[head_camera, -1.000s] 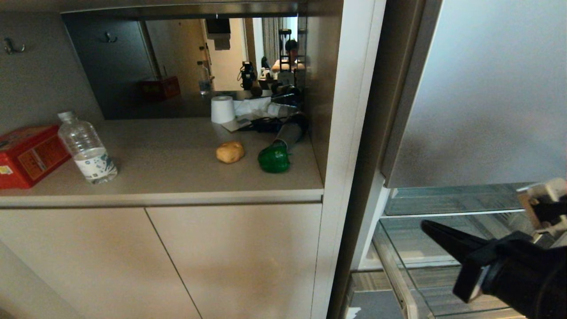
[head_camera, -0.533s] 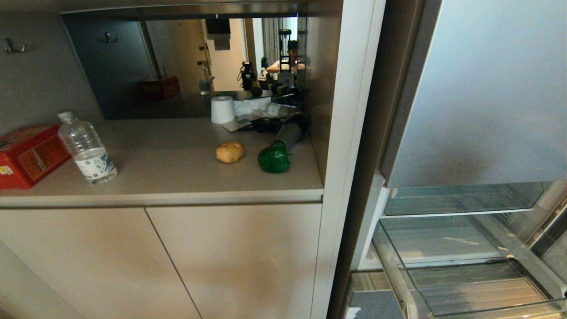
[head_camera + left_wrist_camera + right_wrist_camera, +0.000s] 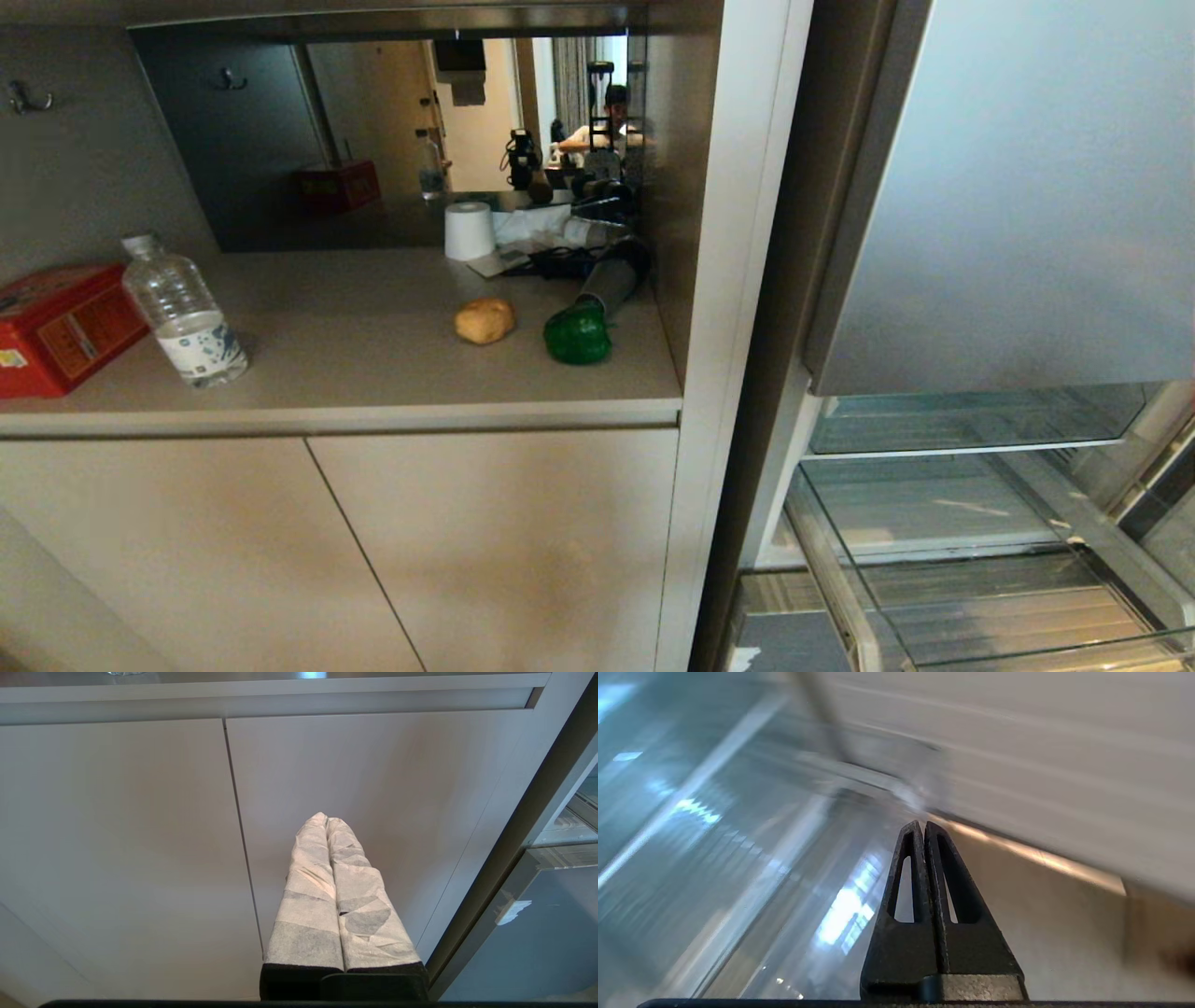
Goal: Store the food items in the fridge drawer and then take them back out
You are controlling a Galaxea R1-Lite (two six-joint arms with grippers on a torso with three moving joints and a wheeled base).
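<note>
Both end effectors pinched together, empty: left by cabinet doors, right near fridge drawer. Open right wide before reaching pepper, roll on table; approach from above, squeeze gently.

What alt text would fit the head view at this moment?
A golden-brown lump and a green bell pepper sit side by side on a beige counter. A water bottle and red tin stand at its left; an open fridge drawer shows at lower right.
</note>
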